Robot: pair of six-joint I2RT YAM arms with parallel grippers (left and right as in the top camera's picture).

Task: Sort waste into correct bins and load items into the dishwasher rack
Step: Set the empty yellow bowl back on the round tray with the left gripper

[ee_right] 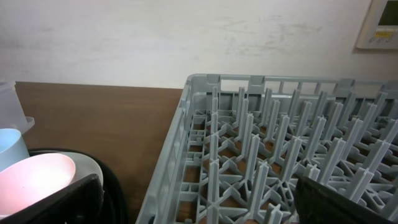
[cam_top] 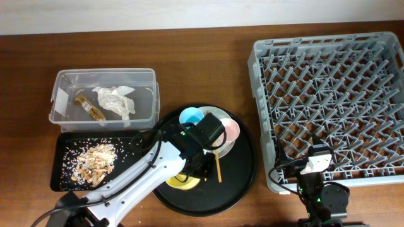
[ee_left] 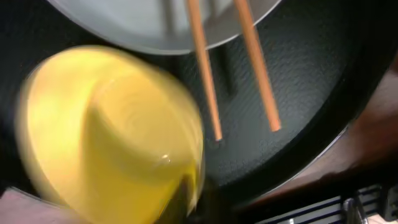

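My left gripper hangs over the large round black tray, opening at the rim of the small yellow bowl. The bowl is blurred in the left wrist view, with my finger dark at its rim. Two wooden chopsticks lean off the white plate. The light blue cup and pink cup stand on the plate. My right gripper is open and empty at the grey dishwasher rack's front-left corner.
The clear tub at the back left holds the white tissue and the gold-brown wrapper. The shallow black tray in front of it holds tan food scraps. The pink cup shows left of the rack.
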